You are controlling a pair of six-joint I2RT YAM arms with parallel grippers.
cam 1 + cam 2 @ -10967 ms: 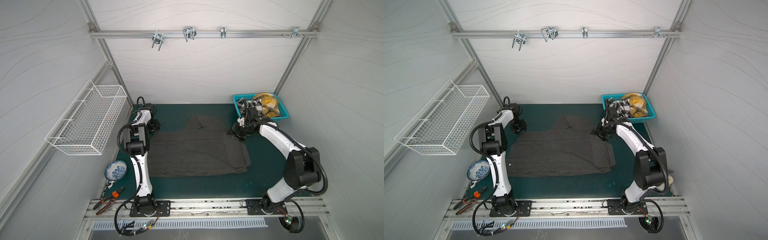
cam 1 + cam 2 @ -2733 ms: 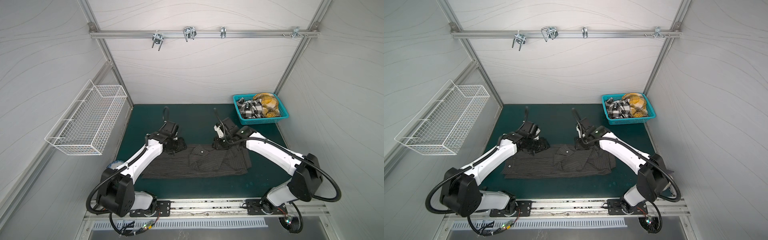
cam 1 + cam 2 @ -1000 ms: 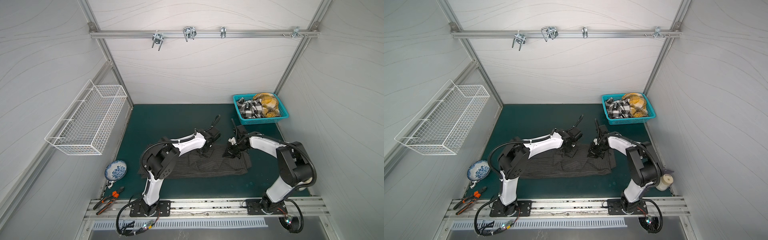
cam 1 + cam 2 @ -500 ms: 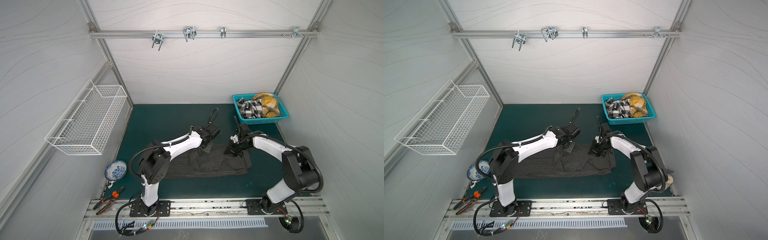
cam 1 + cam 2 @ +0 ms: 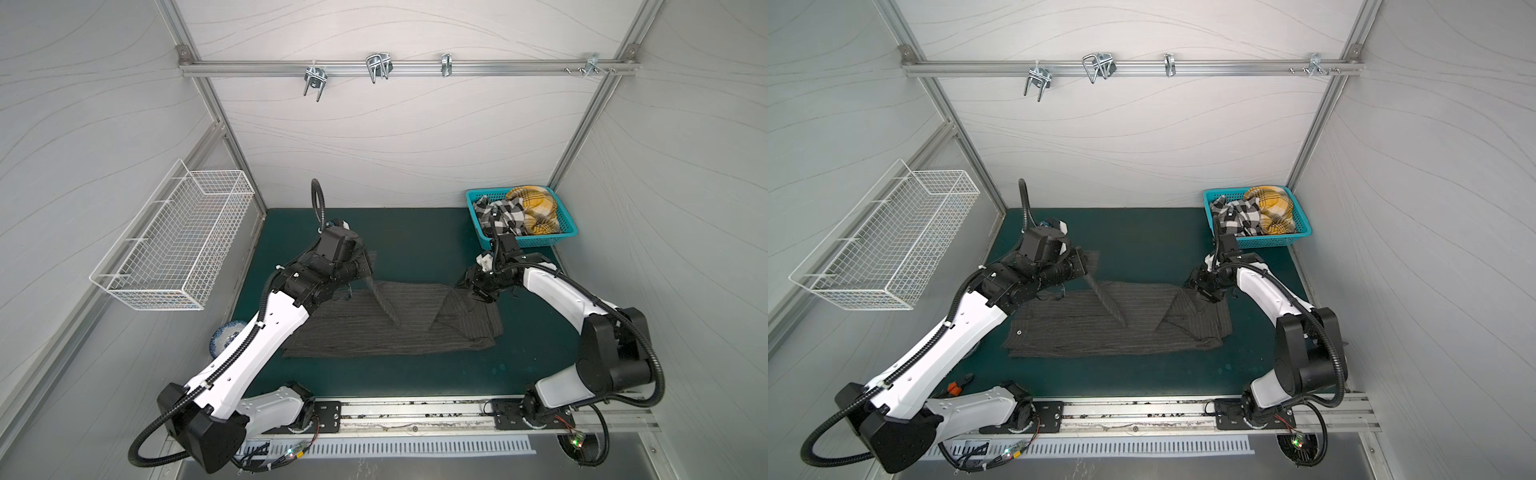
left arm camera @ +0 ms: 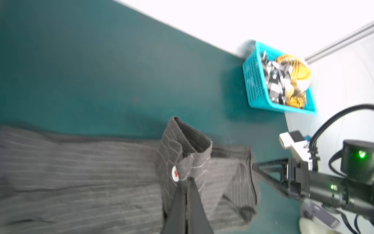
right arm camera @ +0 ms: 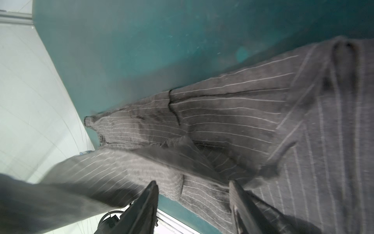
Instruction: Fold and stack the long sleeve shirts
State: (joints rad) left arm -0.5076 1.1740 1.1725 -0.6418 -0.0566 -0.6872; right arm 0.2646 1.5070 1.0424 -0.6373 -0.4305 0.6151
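Cloth nearest the front edge is the pinstripe shirt (image 5: 374,332). It lies on the mat (image 5: 415,237) as a long flat band between the two arms. Its near edge is straight, so I judge that the body is folded lengthwise and the sleeves are the step in hand.

A little farther back, the left gripper (image 5: 368,270) is clenched on one sleeve (image 5: 384,301) and holds it above the band. The sleeve runs down as a tight strip to the middle of the shirt. It is probably held high so that it can be laid across the body without dragging the layers under it.

At the right end, the right gripper (image 5: 471,289) is low over a folded corner. Its jaws are apart and pinch nothing, so that corner rests by its own weight.

Farthest, in the back right corner, the basket (image 5: 536,241) holds the black-and-white shirt (image 5: 498,214) and the yellow shirt (image 5: 534,203). Both are crumpled and well apart from the work, so I judge they are not yet folded.

Both top views give the whole band and the raised strip, but not the grip itself. The left wrist view shows the jaws shut on the cuff (image 6: 188,145), just beside a pale button (image 6: 175,173). The right wrist view shows the clear gap between the fingers (image 7: 145,202), with striped cloth lying past the tips; part of it is blurred.
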